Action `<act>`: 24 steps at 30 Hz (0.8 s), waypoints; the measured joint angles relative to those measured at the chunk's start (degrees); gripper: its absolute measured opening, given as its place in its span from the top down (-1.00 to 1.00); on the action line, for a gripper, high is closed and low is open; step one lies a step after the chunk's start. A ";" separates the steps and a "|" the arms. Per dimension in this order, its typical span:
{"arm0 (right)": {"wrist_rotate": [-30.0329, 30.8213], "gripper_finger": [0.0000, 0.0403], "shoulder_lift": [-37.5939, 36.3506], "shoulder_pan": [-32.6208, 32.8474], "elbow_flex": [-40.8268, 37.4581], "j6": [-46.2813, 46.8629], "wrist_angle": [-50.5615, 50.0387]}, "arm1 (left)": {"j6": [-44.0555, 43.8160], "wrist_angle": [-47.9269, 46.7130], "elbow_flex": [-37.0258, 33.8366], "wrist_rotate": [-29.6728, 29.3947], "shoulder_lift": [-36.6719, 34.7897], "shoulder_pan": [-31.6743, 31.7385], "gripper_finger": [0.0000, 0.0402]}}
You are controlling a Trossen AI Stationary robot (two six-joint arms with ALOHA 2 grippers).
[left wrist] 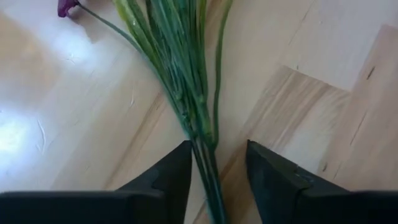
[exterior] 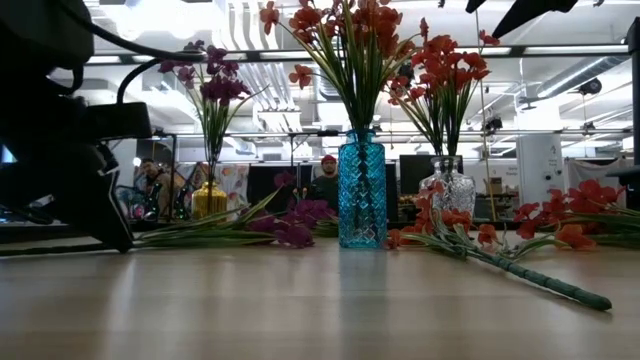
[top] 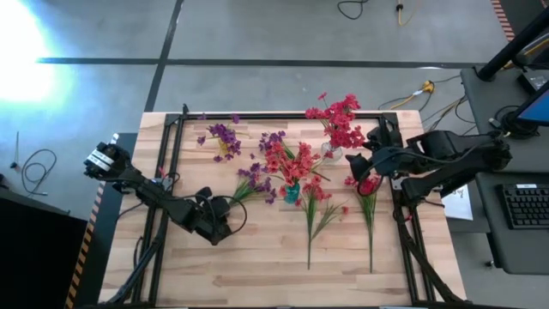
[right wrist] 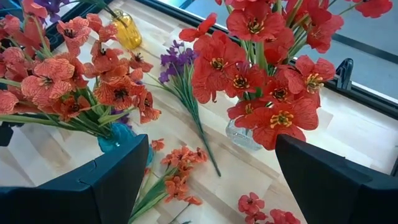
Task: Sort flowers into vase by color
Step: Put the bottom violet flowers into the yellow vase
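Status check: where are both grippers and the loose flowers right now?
Left gripper closing, straddling purple sprig's stem on table. Right gripper open above clear vase. Red sprigs lie loose on table. Nothing blocking.

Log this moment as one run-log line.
left gripper: closing, straddling purple sprig stem on table | right gripper: open, hovering near clear vase | phase: pre-grasp

I see three vases (top: 292, 192) mid-table, loose sprigs (top: 310, 225) lower right, my left gripper (top: 225, 209) seemingly straddling a stem (left wrist: 202, 152).

Red, purple flowers (top: 310, 209) vased, strewn flat
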 joint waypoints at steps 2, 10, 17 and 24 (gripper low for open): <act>0.00 -0.70 0.00 0.00 0.00 -0.02 0.00 | -0.15 -0.07 -0.04 0.04 0.00 0.00 0.47; -1.36 -0.70 0.15 0.69 0.00 -0.76 0.00 | -0.41 -0.14 -0.07 1.42 0.07 -0.07 0.83; -1.33 -0.70 0.63 4.17 -0.07 0.06 0.00 | -0.31 -1.68 0.59 1.95 0.07 -0.07 0.99; -2.40 -0.70 0.70 7.26 -0.07 1.56 -0.04 | 0.00 -12.09 5.46 3.39 -0.90 -1.02 1.00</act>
